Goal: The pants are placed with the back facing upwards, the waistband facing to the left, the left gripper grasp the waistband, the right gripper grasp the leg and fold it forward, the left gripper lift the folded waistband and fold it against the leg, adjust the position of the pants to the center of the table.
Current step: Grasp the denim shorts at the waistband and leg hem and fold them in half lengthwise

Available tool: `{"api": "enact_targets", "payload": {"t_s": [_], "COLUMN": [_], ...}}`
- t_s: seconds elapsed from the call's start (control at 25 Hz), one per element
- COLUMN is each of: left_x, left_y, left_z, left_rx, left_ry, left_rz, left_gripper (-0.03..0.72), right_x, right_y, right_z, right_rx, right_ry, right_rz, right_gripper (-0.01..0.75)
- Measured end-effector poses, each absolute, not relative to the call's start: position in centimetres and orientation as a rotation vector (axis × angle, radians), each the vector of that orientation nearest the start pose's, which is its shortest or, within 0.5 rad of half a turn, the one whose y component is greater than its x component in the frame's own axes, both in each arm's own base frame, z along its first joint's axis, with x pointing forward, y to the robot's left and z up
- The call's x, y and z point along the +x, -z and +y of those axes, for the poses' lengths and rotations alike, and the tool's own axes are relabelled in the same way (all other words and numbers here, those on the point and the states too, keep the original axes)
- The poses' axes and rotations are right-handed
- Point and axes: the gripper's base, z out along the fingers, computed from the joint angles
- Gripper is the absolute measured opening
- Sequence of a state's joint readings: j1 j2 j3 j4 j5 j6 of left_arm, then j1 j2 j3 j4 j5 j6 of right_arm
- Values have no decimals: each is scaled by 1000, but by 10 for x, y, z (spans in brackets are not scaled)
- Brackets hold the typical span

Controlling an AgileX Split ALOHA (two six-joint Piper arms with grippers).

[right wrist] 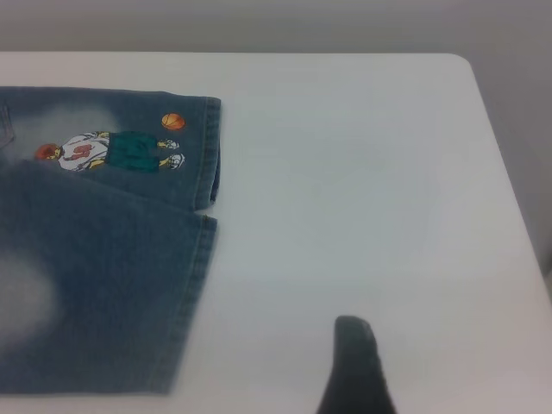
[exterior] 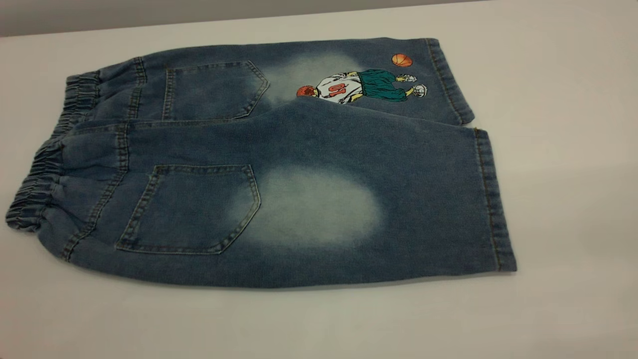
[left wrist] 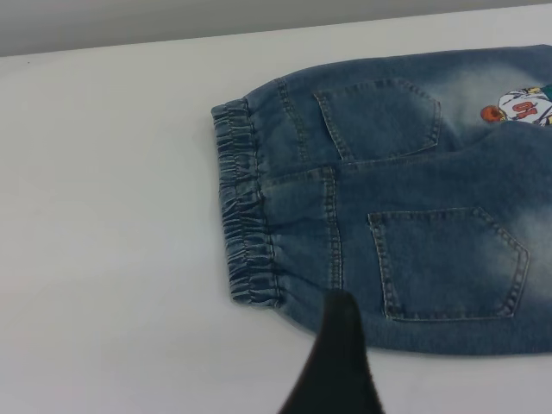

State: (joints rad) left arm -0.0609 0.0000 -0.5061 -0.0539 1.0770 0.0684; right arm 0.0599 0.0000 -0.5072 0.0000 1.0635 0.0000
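Left tool, right tool: one dark finger visible each.

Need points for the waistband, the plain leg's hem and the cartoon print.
waistband (exterior: 47,164): exterior view, on the gathered elastic band at the left end of the pants.
leg (exterior: 491,199): exterior view, on the stitched hem of the nearer, plain leg.
cartoon print (exterior: 359,86): exterior view, on the player's jersey and shorts, far leg.

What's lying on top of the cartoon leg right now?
The plain leg overlaps the printed leg's near edge, covering the cartoon's lower edge. How much lies beneath is hidden.
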Motion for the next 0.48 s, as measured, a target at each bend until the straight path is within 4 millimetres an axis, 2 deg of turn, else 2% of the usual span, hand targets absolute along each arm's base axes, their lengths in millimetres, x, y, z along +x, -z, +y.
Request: {"api": "enact_targets", "payload": {"t_s": [0.28, 0.48], "left_x": [-4, 14], "left_y": [-278, -291], "left_z": [-3, 3], "left_rx": [129, 67], "left_ry": [48, -29], "left_rz": [2069, 2092], "left_gripper": [549, 549], "right_x": [-6, 1], "right_y": [-280, -294], "right_z": [0, 1], "right_rx": [-61, 4], "right_ry": [-38, -100], "right_rz": [2036, 1993], "right_gripper": [431, 431]}}
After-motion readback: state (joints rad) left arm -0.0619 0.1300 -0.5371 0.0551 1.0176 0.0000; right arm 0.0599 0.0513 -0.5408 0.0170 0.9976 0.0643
